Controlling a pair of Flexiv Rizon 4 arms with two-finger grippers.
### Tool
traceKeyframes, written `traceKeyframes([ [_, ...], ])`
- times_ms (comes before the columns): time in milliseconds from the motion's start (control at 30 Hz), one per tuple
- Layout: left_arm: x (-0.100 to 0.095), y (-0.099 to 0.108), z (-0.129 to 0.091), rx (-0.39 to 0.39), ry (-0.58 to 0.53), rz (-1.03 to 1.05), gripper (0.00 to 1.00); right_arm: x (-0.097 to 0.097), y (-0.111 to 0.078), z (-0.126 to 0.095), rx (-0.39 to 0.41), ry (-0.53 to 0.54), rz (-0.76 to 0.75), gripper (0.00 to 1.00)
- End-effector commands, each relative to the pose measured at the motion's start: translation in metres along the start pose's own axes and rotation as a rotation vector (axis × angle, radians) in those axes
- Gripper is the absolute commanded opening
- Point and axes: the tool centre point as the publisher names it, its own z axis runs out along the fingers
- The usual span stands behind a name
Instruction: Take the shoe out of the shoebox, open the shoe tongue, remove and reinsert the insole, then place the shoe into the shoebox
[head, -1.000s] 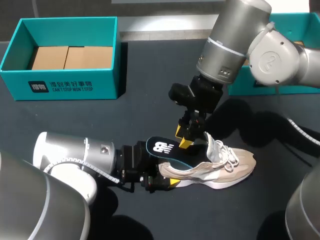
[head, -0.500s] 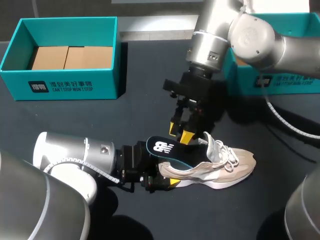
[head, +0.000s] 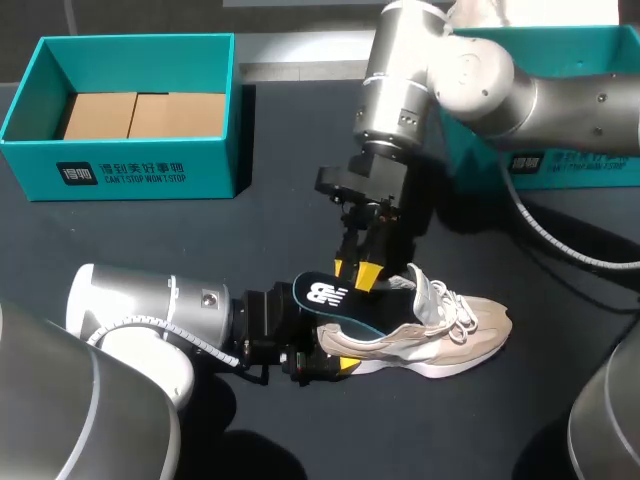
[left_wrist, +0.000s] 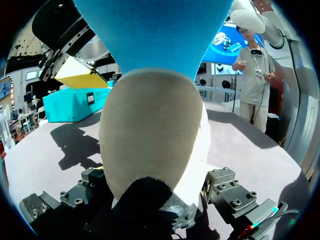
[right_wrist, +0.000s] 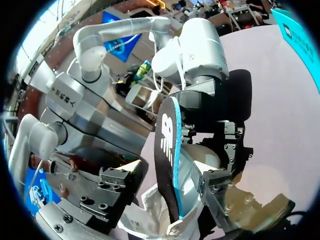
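A beige shoe (head: 450, 335) lies on the dark table, its heel (left_wrist: 150, 145) between the fingers of my left gripper (head: 325, 362), which is shut on it from both sides. A dark insole (head: 322, 296) with a blue underside (left_wrist: 150, 35) sticks up out of the heel opening. My right gripper (head: 357, 272) hangs over the insole's raised end. In the right wrist view the insole (right_wrist: 165, 150) stands between its fingers (right_wrist: 167, 167), with a gap on the dark side, so it is open. The white tongue and laces (head: 432, 295) stand up beside it.
An open teal shoebox (head: 130, 165) with cardboard pieces inside stands at the back left. A second teal box (head: 560, 165) sits at the back right, partly behind my right arm. Bare dark table lies between the boxes and the shoe.
My right arm has swung left, bringing its gripper along the insole toward the raised end. Its fingers have opened a little. The left arm and shoe have not moved.
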Motion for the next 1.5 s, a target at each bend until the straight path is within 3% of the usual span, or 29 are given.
traceKeyframes([
  [33, 0.001, 0.001, 0.002, -0.002, -0.002, 0.000, 0.00, -0.003, -0.002, 0.005, 0.001, 0.018, -0.003, 0.67],
  [700, 0.001, 0.001, 0.002, -0.002, -0.002, 0.000, 0.00, 0.004, -0.001, 0.021, -0.020, 0.103, -0.024, 0.60],
  [867, 0.001, 0.001, 0.002, -0.002, -0.002, 0.000, 0.00, 0.003, 0.000, 0.025, -0.025, 0.126, -0.025, 0.52],
  [1233, 0.001, 0.001, 0.002, -0.002, -0.002, 0.000, 0.00, 0.002, 0.004, 0.031, -0.034, 0.186, -0.042, 0.45],
  [1367, 0.001, 0.001, 0.002, -0.002, -0.002, 0.000, 0.00, 0.001, 0.005, 0.032, -0.035, 0.200, -0.042, 0.39],
  [1500, 0.001, 0.001, 0.002, -0.002, -0.002, 0.000, 0.00, 0.002, 0.008, 0.032, -0.039, 0.205, -0.047, 0.24],
])
